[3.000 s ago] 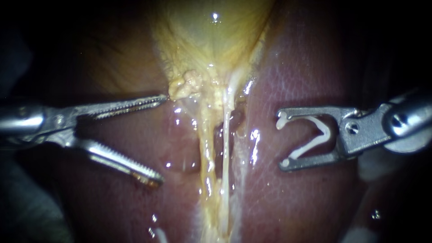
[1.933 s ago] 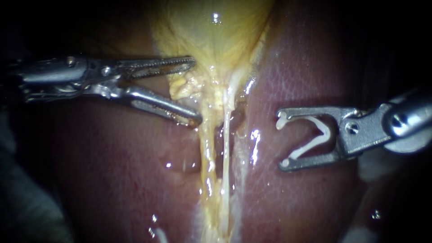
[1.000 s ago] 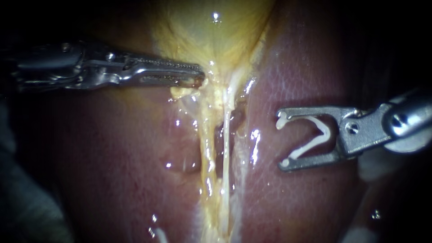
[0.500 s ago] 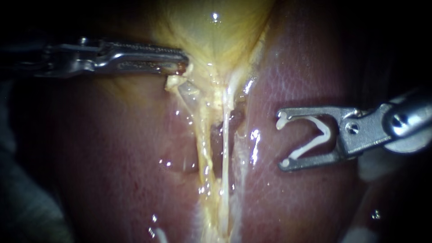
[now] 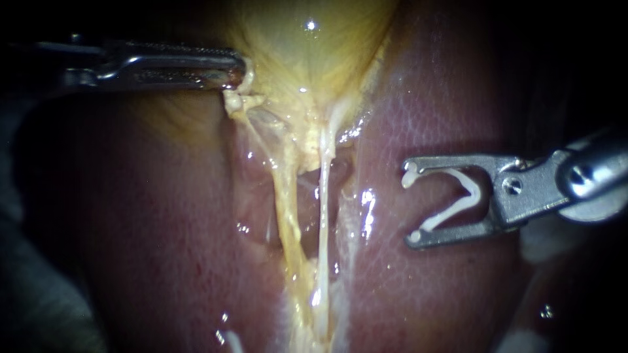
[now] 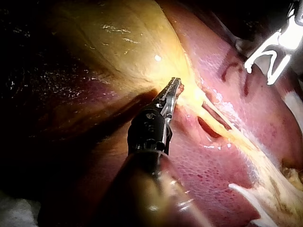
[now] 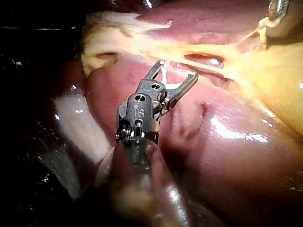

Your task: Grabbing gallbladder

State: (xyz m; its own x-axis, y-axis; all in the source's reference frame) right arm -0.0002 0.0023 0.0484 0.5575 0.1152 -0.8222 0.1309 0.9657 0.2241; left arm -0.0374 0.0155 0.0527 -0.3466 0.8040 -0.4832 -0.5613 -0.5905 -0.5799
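Observation:
The yellow gallbladder [image 5: 307, 52] lies at the top between dark red liver [image 5: 425, 117] lobes. My left instrument [image 5: 237, 69] has its toothed jaws shut on the fatty tissue at the gallbladder's lower left edge and holds it taut. Two pale tubes [image 5: 285, 196] run down from there, stretched, with a gap between them. In the left wrist view the left instrument [image 6: 174, 90] pinches the gallbladder [image 6: 118, 42] at its narrow end. My right instrument [image 5: 412, 206] hovers to the right over the liver, apart from the tubes, and carries a white clip [image 5: 458, 202] gaping between its jaws.
Liver [image 7: 227, 156] surrounds the tubes on both sides, wet and glistening. In the right wrist view the right instrument [image 7: 176, 72] stands just short of the stretched tubes [image 7: 203, 52], with my left instrument [image 7: 279, 9] beyond them.
My left instrument rose to the gallbladder's lower edge, shut its jaws on it and pulled it up and to the left, stretching the tubes apart. The right instrument has stayed still.

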